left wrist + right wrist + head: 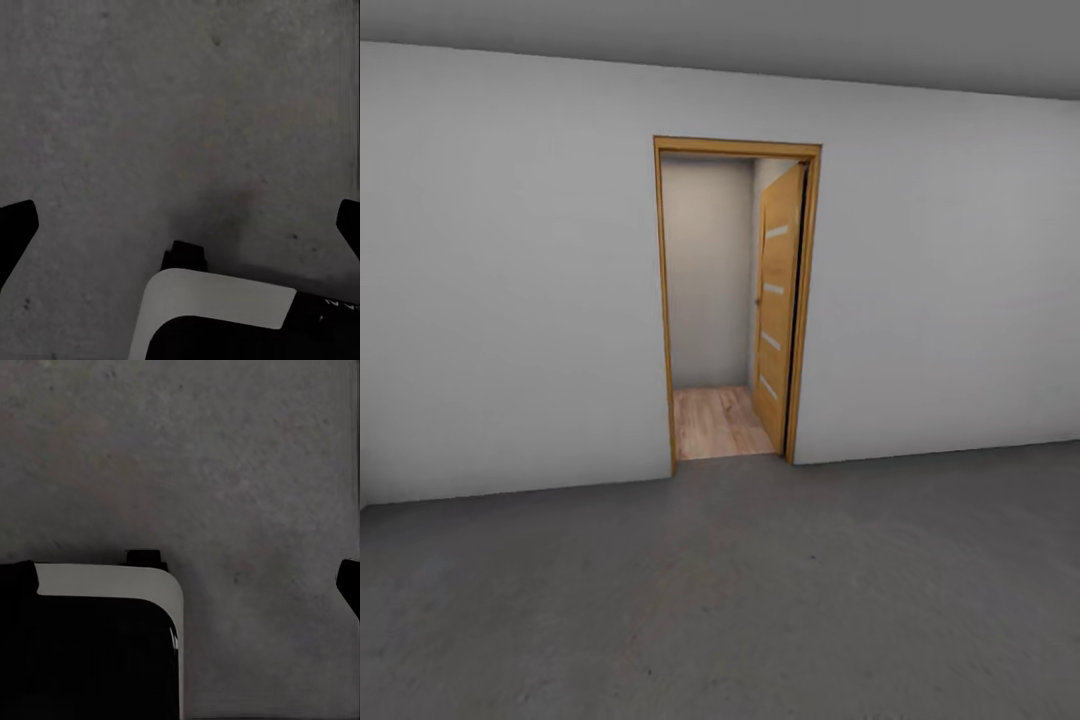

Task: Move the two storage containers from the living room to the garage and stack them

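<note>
The left jaws are standing wide apart in the left wrist view, with one dark fingertip poking in at one edge of the picture and the other at the opposite edge, and nothing is sitting between them. They are hanging over the floor, a dark grey mottled concrete surface. Part of the robot's base, pale on its rounded corner and black below it, is showing under the jaws, with a small black block at its edge.

The right jaws are likewise spread wide in the right wrist view, one dark fingertip showing at one edge and the other at the far edge against the base, and they are gripping nothing. The same mottled grey floor is lying beneath them, and a pale-rimmed black corner of the base is showing there too.

In the head view the camera is facing a plain pale grey wall across the dark concrete floor of the garage. A wood-framed doorway is standing in the middle of the wall, its wooden door with pale horizontal panes swung open into the room beyond. Through the opening a strip of light wood-plank flooring and another pale wall are showing
</note>
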Robot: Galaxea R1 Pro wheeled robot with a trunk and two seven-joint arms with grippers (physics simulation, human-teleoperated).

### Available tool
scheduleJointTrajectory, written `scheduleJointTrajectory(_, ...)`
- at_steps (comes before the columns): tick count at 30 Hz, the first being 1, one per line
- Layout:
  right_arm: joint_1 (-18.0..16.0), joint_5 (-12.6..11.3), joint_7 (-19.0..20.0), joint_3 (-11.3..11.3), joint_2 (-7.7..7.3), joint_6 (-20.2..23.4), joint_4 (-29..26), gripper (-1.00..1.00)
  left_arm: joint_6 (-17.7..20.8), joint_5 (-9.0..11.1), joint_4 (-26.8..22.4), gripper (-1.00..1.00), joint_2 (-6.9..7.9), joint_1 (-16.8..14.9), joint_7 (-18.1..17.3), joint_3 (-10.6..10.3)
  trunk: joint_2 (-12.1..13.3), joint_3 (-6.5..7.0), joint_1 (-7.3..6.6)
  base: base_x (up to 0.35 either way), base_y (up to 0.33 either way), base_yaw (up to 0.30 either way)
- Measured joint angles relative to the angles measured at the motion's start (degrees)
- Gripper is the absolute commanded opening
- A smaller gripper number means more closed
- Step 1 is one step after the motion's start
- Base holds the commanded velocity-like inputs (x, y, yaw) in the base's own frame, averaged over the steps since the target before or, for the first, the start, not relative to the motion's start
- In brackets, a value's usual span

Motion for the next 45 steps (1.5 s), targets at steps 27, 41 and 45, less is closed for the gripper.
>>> scheduleJointTrajectory(27, -0.01, 0.02, -0.01, -0.01, -0.19, 0.25, 0.00, 1.00, 1.10, 0.31, 0.67, 1.00, -2.11, 0.02, 0.78, -0.01, 0.00, 0.57, -0.03, 0.145, -0.066, -0.110)
scheduleJointTrajectory(41, -0.01, 0.00, -0.09, 0.08, 0.06, 0.63, 0.00, 1.00, 1.02, 0.39, 0.68, 1.00, -2.28, 0.02, 0.91, 0.00, 0.00, 0.57, -0.03, 0.304, -0.142, 0.000)
scheduleJointTrajectory(45, -0.01, 0.00, -0.10, 0.07, 0.28, 0.67, 0.00, 1.00, 1.02, 0.39, 0.68, 1.00, -2.26, 0.02, 0.91, 0.00, 0.00, 0.57, -0.03, 0.304, -0.142, 0.006)
